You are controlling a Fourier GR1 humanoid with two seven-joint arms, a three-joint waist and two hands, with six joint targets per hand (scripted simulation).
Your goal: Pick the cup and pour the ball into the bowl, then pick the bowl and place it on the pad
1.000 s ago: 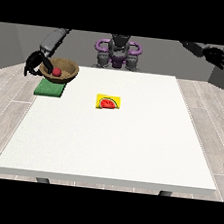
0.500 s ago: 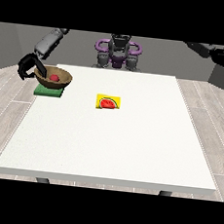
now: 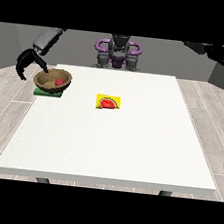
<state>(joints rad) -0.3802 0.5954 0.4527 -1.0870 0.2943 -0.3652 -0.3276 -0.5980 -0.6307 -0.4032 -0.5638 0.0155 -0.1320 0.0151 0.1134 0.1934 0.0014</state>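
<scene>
Though tilted, bowl on pad

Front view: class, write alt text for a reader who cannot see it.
A brown wooden bowl holding a red ball sits on a green square pad at a large white table, beside the black hand at the view's left. A yellow card with a watermelon picture lies mid-table; the hand at the view's right is raised off the table.

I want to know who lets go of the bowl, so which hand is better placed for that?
The right hand, at the view's left: it sits at the rim of the bowl on the green pad. The other hand is raised far away.
</scene>
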